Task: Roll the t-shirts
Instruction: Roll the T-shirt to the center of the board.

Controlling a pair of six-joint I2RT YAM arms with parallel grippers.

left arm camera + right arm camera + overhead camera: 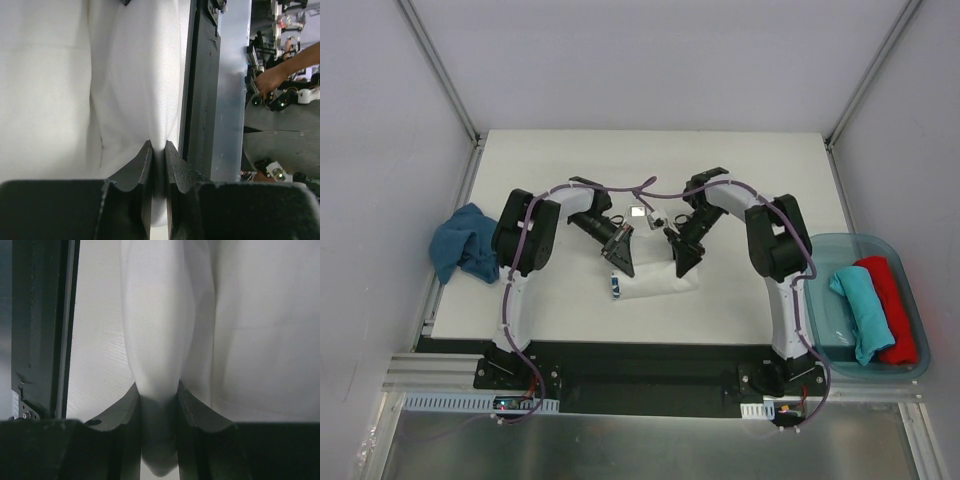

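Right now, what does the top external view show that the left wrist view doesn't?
Only the top view: a crumpled blue t-shirt at the left edge of the table, and a rolled teal t-shirt and red t-shirt in the bin at the right. Only the left wrist view: a thin fold of cloth pinched between the shut fingers, and a person's arm in the background. Both: the white t-shirt and the left pincer gripping it.
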